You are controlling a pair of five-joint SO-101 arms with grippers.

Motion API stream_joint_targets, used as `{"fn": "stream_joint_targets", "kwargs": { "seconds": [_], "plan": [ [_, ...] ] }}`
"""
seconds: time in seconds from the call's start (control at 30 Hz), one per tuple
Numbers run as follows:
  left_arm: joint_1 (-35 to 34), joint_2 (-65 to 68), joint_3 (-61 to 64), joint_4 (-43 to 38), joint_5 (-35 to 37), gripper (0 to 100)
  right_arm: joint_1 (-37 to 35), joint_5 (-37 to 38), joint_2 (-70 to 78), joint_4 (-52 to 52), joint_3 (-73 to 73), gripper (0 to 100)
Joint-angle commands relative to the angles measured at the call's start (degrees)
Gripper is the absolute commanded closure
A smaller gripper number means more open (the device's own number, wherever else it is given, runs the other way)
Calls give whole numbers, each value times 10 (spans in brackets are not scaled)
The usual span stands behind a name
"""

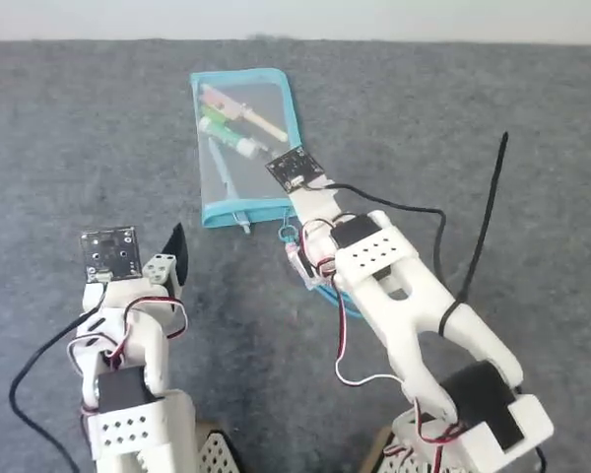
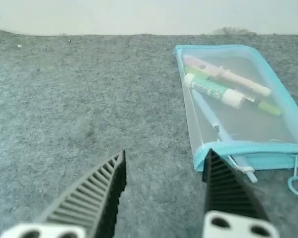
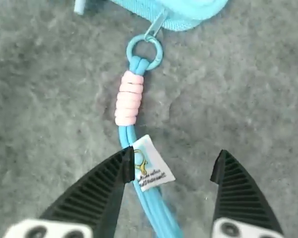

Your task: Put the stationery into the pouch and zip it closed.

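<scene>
The clear pouch (image 1: 238,148) with a teal rim lies at the back of the table, holding a pink pen (image 2: 223,74) and a green-white glue stick (image 2: 213,91). A light blue pen (image 2: 238,167) pokes out of its near end. From the pouch's near corner (image 3: 179,12) hangs the zip pull: a teal ring (image 3: 145,49), pink beads (image 3: 128,99), a white tag (image 3: 149,169) and a teal cord (image 1: 325,289). My right gripper (image 3: 174,166) stands open just above the cord, one finger beside the tag. My left gripper (image 2: 166,173) is open over bare mat, short of the pouch.
Grey felt mat (image 1: 98,138) covers the table to the pale wall behind. A black cable (image 1: 488,212) rises at the right beside the right arm (image 1: 414,296). The left arm (image 1: 128,335) sits at the near left, with open mat between it and the pouch.
</scene>
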Motion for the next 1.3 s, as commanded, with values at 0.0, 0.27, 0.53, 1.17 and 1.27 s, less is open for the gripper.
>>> {"fn": "stream_joint_targets", "kwargs": {
  "seconds": [0.0, 0.27, 0.53, 1.17, 1.27],
  "plan": [
    [-4, -7, -6, -19, 7, 758, 5, -6, -34, -15, -3, 750],
    [-4, -7, -5, -19, 7, 758, 5, -6, -34, -15, -2, 750],
    [-4, -7, -5, -20, 7, 758, 5, -7, -33, -15, -1, 750],
    [-6, -7, -14, -19, 4, 758, -16, -7, -33, -36, 28, 751],
    [-13, -7, -17, -12, 4, 758, -16, -7, -33, -36, 30, 751]
  ]
}}
